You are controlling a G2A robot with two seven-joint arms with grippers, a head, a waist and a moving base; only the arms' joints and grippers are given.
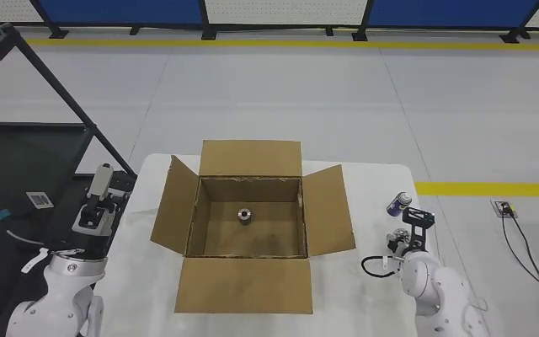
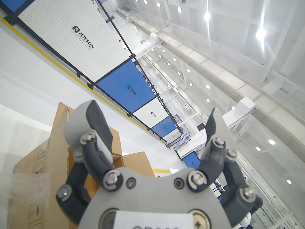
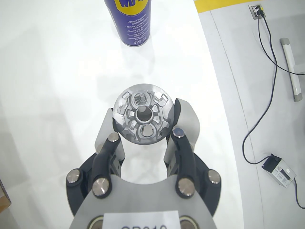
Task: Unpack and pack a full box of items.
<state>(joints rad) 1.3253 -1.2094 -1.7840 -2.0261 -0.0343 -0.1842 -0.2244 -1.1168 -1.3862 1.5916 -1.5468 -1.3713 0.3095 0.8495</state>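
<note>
While one part (image 1: 244, 216) lies in the box (image 1: 244, 286), the right pincer (image 3: 144, 113) grips a disc (image 3: 143, 101) beside the unpacked can (image 3: 132, 13), the left pincer (image 2: 153, 110) wide, empty.

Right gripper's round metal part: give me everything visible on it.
The metal part is a round grey disc, cast-looking with a dull shine. Its upward face has a central bore, a smaller hole beside it and raised ribs around them. It lies flat, gripped at opposite rim edges by the right gripper, over the white table, apart from a blue spray can. Whether it touches the table cannot be told.
</note>
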